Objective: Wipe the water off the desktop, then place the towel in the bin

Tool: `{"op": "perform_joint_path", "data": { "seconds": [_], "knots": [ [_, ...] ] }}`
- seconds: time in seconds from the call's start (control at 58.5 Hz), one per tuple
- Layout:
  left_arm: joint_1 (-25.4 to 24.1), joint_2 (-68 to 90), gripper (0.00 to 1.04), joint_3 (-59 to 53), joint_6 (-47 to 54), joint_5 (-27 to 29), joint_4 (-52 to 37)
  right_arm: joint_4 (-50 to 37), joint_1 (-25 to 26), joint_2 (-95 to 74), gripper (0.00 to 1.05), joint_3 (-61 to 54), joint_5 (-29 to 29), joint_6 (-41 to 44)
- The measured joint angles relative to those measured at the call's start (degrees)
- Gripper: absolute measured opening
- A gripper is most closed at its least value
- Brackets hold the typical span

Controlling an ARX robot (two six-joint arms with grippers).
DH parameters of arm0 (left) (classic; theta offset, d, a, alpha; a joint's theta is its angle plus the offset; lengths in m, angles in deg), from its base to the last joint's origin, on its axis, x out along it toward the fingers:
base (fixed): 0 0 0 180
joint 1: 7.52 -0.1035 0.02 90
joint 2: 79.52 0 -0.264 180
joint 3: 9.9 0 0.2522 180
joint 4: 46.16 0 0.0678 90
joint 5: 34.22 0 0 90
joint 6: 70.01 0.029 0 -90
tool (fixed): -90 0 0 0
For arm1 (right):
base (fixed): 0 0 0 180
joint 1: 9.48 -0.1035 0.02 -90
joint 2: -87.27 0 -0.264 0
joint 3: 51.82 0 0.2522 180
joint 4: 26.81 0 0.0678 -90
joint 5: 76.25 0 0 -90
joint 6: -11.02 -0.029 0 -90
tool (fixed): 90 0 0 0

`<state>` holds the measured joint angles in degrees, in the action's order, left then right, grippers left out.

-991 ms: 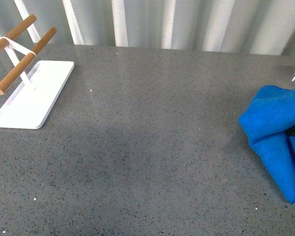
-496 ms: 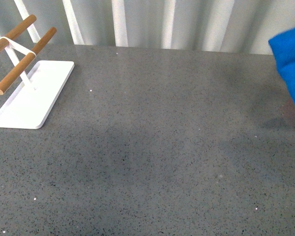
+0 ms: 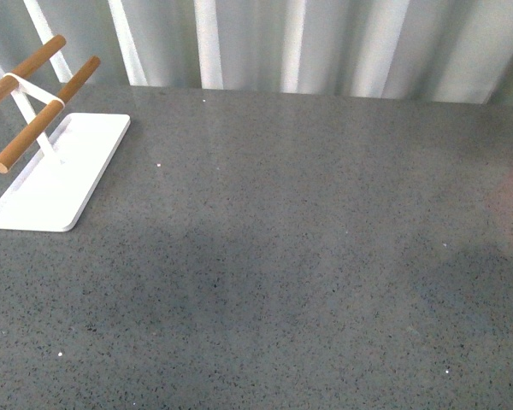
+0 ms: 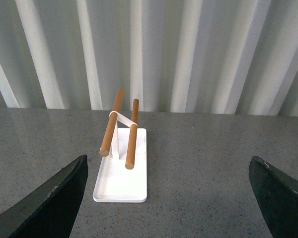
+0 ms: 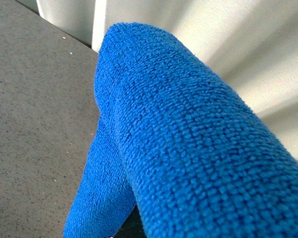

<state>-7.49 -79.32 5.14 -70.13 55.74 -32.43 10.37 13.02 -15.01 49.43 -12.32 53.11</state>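
Broad desktop (image 3: 282, 256) offers free passage; white tray (image 3: 60, 184) with wooden bars (image 3: 44, 114) blocks far-left.

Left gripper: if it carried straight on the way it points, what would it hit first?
Likely the wooden rack on the white tray, ahead and a little off-centre between the open jaws of the left gripper; beyond stands the ribbed wall. Depth is unclear.

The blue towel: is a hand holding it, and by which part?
The towel hangs clear of the desktop at the right wrist camera, so the right hand seems to hold it; where is hidden. Left hand is empty.
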Motion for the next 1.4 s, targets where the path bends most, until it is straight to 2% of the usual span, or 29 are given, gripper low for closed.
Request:
{"op": "perform_joint_path", "data": {
  "seconds": [0.359,0.701,0.855,1.111,1.162,1.402],
  "knots": [
    [-0.02,0.00,0.98,0.00,0.00,0.00,0.00,0.46,10.03,-7.26,0.04,0.63,1.25,-3.82],
    [-0.02,0.00,0.98,0.00,0.00,0.00,0.00,0.15,9.88,-13.90,0.04,0.46,4.31,-6.54],
    [-0.02,0.00,0.98,0.00,0.00,0.00,0.00,0.20,10.29,-19.19,0.04,1.86,11.87,-7.50],
    [-0.02,0.00,0.98,0.00,0.00,0.00,0.00,3.41,11.45,-20.94,0.41,4.98,14.21,-7.85],
    [-0.02,0.00,0.98,0.00,0.00,0.00,0.00,3.76,11.52,-20.94,0.52,6.01,14.27,-7.61],
    [-0.02,0.00,0.98,0.00,0.00,0.00,0.00,4.94,11.41,-20.96,0.89,6.67,15.67,-5.03]
  ]
}}
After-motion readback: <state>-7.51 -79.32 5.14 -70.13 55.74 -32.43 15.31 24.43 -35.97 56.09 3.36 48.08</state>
